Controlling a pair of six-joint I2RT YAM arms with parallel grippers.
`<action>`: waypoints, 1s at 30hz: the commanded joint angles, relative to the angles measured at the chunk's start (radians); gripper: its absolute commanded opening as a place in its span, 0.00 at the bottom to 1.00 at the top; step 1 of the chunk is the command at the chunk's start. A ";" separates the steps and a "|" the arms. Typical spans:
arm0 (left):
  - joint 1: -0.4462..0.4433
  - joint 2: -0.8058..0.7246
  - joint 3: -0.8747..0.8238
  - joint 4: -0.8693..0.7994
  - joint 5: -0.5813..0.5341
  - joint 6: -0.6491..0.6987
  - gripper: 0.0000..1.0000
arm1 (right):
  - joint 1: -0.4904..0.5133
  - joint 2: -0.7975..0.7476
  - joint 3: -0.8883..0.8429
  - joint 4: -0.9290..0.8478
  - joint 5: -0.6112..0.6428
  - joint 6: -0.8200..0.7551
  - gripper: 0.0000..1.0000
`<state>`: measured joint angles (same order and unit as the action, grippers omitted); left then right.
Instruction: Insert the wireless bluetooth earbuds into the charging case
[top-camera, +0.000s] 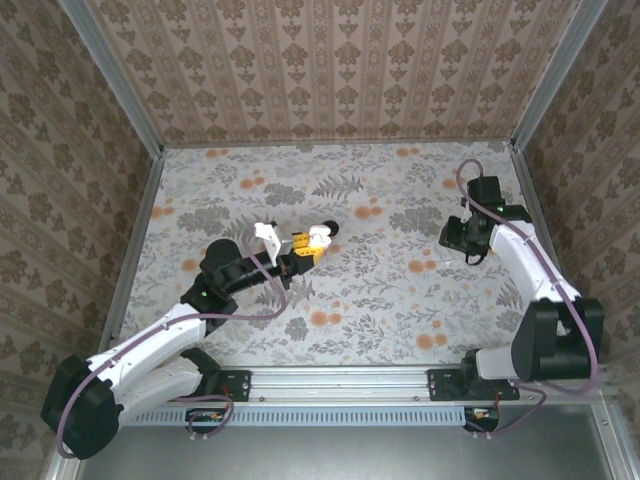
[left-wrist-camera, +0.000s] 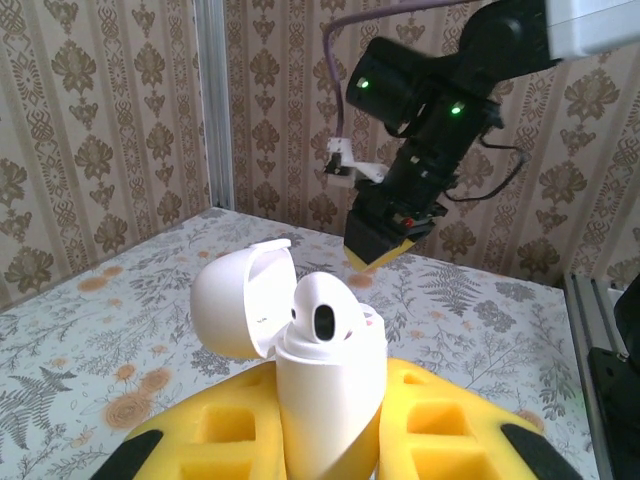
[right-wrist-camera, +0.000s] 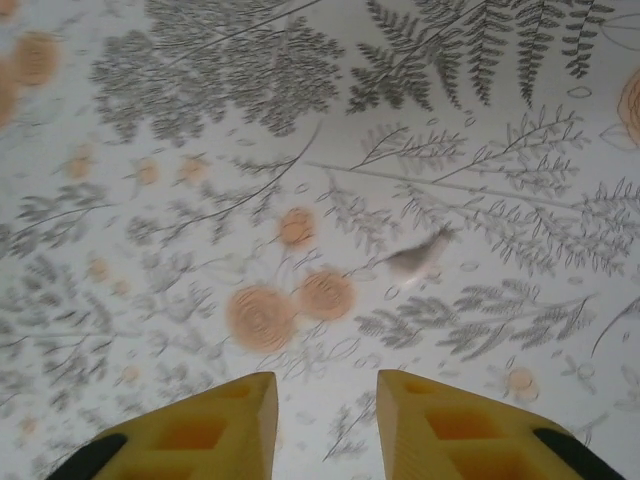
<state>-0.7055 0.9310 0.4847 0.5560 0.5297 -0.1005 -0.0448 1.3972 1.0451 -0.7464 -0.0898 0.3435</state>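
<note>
Left wrist view reveals left fingers (left-wrist-camera: 215, 430) pinching the open charging case (left-wrist-camera: 325, 385), an earbud (left-wrist-camera: 325, 315) seated; right fingers (right-wrist-camera: 200, 435) hang spread.

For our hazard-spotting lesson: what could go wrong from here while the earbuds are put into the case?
1. The left end effector grips the open charging case near its base; a knock could dislodge the seated earbud.
2. The right end effector hangs open with a blurred grey speck ahead; a grab might miss it.
</note>
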 joint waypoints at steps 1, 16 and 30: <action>0.006 -0.017 -0.014 0.001 0.015 0.009 0.00 | -0.038 0.111 0.026 0.082 -0.052 -0.017 0.25; 0.003 -0.001 -0.046 0.044 -0.004 -0.015 0.00 | -0.072 0.523 0.222 0.010 0.024 -0.100 0.14; 0.003 0.081 -0.014 0.070 0.048 0.002 0.00 | -0.070 0.377 0.008 -0.104 0.055 -0.029 0.12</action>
<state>-0.7055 1.0069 0.4446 0.5770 0.5453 -0.1047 -0.1116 1.8050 1.1030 -0.7109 -0.0727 0.2844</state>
